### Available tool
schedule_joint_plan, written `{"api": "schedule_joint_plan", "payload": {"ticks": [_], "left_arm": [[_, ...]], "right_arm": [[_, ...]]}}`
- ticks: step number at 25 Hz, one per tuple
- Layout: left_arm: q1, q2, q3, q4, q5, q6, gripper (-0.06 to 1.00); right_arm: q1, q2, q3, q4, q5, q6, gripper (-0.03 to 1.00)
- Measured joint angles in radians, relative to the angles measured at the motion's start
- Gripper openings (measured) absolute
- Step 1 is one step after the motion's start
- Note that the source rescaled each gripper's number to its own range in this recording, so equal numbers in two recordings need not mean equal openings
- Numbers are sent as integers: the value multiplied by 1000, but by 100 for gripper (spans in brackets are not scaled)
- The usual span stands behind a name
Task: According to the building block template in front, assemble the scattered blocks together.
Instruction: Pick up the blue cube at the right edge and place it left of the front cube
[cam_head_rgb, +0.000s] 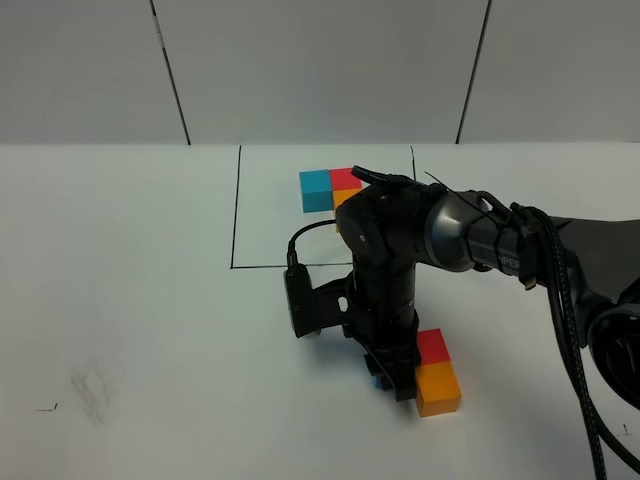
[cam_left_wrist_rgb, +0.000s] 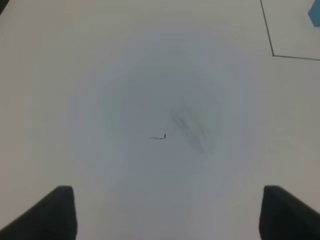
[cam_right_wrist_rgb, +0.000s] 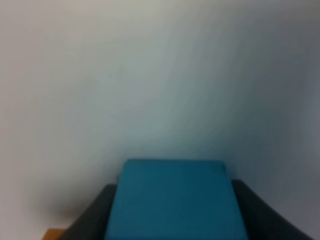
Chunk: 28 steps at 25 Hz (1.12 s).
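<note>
The template is an L of blue (cam_head_rgb: 316, 188), red (cam_head_rgb: 345, 179) and orange (cam_head_rgb: 344, 198) cubes inside a thin black rectangle (cam_head_rgb: 236, 210); my right arm hides part of it. Nearer the front, the loose red cube (cam_head_rgb: 432, 346) and orange cube (cam_head_rgb: 438, 388) sit touching. My right gripper (cam_head_rgb: 390, 376) is low, just left of them, shut on the loose blue cube (cam_right_wrist_rgb: 175, 200), of which only a sliver (cam_head_rgb: 377, 381) shows in the high view. My left gripper (cam_left_wrist_rgb: 167, 215) is open over bare table.
The white table (cam_head_rgb: 130, 300) has a faint grey smudge (cam_head_rgb: 90, 390) and a small black mark (cam_head_rgb: 45, 408) at the front left. The right arm's cable (cam_head_rgb: 565, 330) runs along the right side. The left wrist view shows a frame corner (cam_left_wrist_rgb: 273, 54).
</note>
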Motion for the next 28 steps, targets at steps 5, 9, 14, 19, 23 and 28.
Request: {"api": "schedule_joint_plan", "payload": {"ticks": [5, 9, 14, 19, 23, 28], "left_arm": [[0, 0, 0, 0, 0, 0, 65], [0, 0, 0, 0, 0, 0, 65], [0, 0, 0, 0, 0, 0, 65], [0, 0, 0, 0, 0, 0, 65], [0, 0, 0, 0, 0, 0, 65], [0, 0, 0, 0, 0, 0, 65]], "right_arm": [[0, 0, 0, 0, 1, 6, 0], [0, 0, 0, 0, 3, 22, 0], [0, 0, 0, 4, 5, 47, 5], [0, 6, 2, 3, 24, 76, 50], [0, -3, 3, -3, 17, 88, 70], [0, -81, 3, -5, -17, 91, 71]]}}
